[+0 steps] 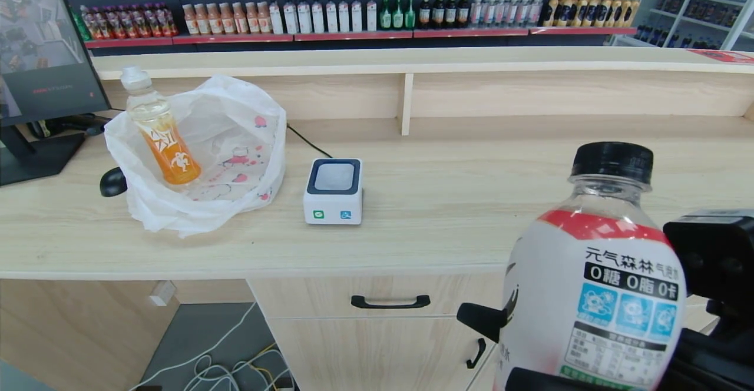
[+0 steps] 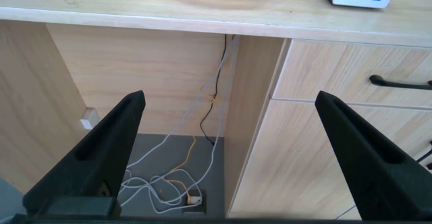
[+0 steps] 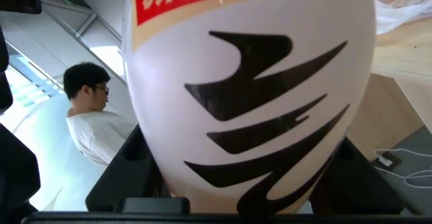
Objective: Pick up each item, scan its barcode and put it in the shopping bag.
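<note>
Shop shelves (image 1: 353,14) of bottled drinks run behind a pale wooden counter (image 1: 447,214). On it, left to right: a monitor (image 1: 41,43); a white plastic shopping bag (image 1: 259,167), mouth open upward, with an orange drink bottle (image 1: 162,132) leaning inside; a small white scanner (image 1: 333,191) just beside the bag, its window facing up. The left pincer (image 2: 229,102) hangs just off the counter's near edge, a little above the top, fingers spread wide, holding nothing. At far right, in the air before the counter's near edge and well apart from the scanner, the right pincer (image 1: 595,332) is closed on the body of a soda bottle (image 1: 595,244), held upright.

Risks, as judged: the smooth round wrap may slip or turn in the grip; the barcode may face away from the window, so no scan registers; a careless drop could topple the orange bottle or fold the limp bag mouth shut.

Soda bottle: clear plastic, black cap, white wrap with a red band, black brush-strokes and a printed panel.
</note>
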### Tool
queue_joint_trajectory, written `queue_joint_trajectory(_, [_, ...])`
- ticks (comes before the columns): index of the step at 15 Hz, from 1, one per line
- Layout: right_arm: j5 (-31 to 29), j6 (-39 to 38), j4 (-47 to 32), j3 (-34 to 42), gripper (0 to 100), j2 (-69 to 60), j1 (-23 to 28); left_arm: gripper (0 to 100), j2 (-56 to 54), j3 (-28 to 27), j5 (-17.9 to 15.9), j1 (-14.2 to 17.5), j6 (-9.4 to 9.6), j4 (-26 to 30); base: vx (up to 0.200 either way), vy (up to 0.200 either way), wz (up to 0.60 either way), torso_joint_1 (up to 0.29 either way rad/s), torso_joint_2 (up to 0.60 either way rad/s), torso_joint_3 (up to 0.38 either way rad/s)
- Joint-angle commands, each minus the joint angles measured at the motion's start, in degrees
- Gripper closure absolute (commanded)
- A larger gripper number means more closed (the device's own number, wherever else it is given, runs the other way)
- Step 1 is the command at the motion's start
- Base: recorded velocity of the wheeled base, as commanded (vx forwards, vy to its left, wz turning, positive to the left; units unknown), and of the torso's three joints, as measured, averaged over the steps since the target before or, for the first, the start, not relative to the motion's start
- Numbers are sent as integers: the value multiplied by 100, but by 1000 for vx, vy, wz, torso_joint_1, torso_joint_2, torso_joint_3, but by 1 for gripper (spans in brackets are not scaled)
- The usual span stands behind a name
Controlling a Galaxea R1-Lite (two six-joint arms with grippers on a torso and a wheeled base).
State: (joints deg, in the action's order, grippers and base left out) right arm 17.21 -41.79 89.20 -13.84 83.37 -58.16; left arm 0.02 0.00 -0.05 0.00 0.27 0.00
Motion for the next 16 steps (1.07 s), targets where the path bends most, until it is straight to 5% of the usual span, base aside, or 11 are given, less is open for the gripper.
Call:
queue_joint_trajectory(1, [1, 4, 19, 65, 100, 4, -2, 0, -2, 0, 5, 0, 0, 0, 0, 0, 0, 0, 0, 0])
queue_joint_trajectory(10, [-69, 962, 19, 83, 100, -251, 121, 0, -2, 0, -4, 0, 0, 0, 0, 0, 0, 0, 0, 0])
queue_joint_trajectory(16, [-939, 2333, -8, 215, 100, -427, 305, 0, -2, 0, -4, 0, 0, 0, 0, 0, 0, 0, 0, 0])
